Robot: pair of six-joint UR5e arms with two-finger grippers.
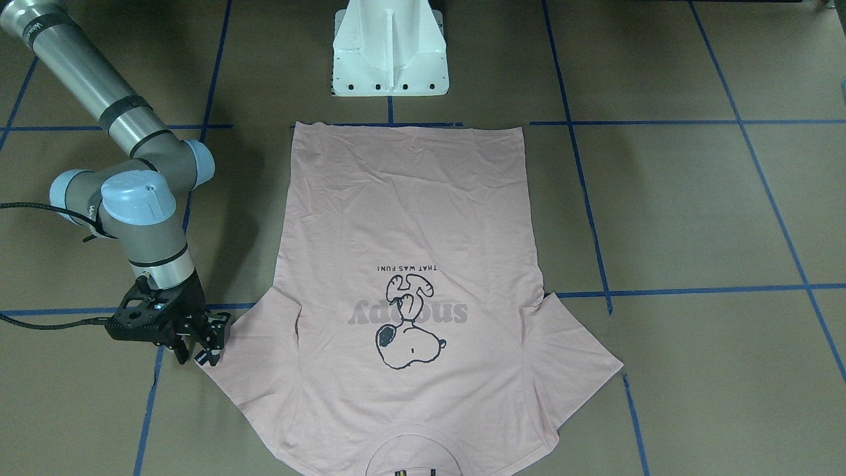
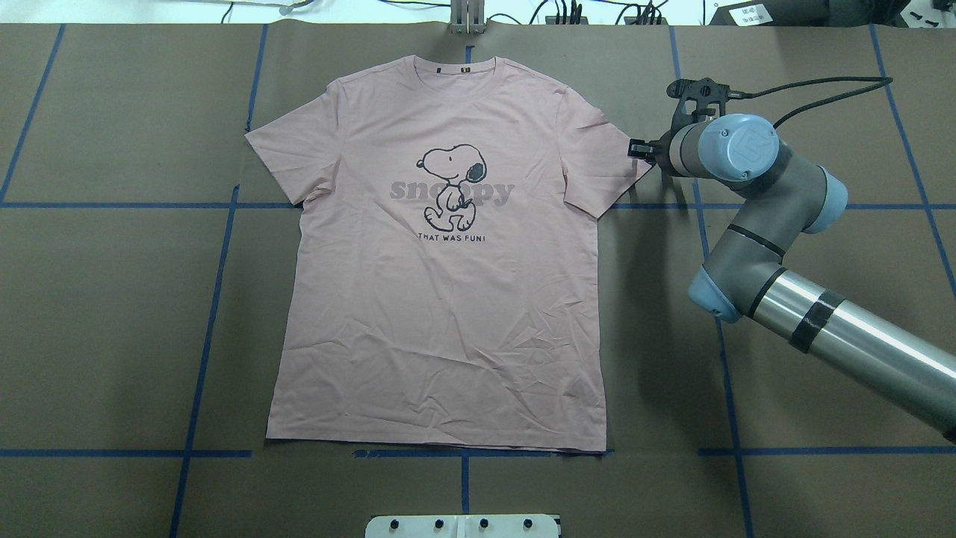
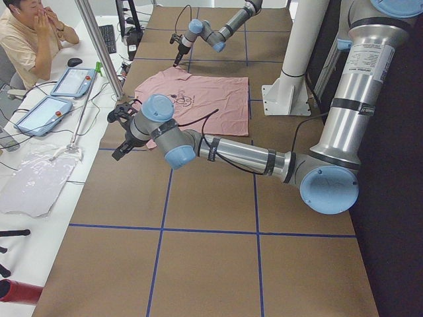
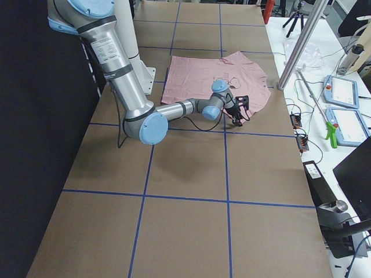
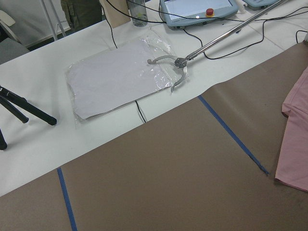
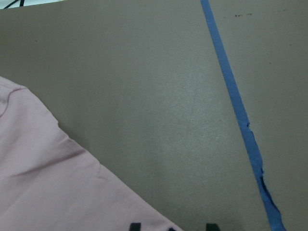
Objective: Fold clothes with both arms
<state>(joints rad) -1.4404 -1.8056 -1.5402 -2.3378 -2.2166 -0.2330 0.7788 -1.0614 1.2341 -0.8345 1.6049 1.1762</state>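
The pale pink Snoopy T-shirt [image 1: 410,218] [image 2: 441,299] lies flat and print-up in the middle of the table, its collar toward the operators' side. My right gripper [image 1: 206,344] [image 2: 637,148] sits low at the tip of the shirt's sleeve. In the right wrist view the gripper [image 6: 173,227] is open, its dark fingertips [image 6: 135,226] apart and the sleeve's edge [image 6: 48,183] reaching between them. My left gripper [image 3: 122,132] hovers past the other sleeve, near the table's edge. I cannot tell whether it is open or shut. Its wrist view catches only that sleeve [image 5: 296,139].
The white pedestal [image 1: 390,53] stands at the shirt's hem. Blue tape lines [image 2: 209,299] cross the brown table. Beyond the table's edge lie a plastic bag [image 5: 115,77], a grabber tool [image 5: 175,67] and control tablets [image 3: 69,82], with a seated person [image 3: 26,33].
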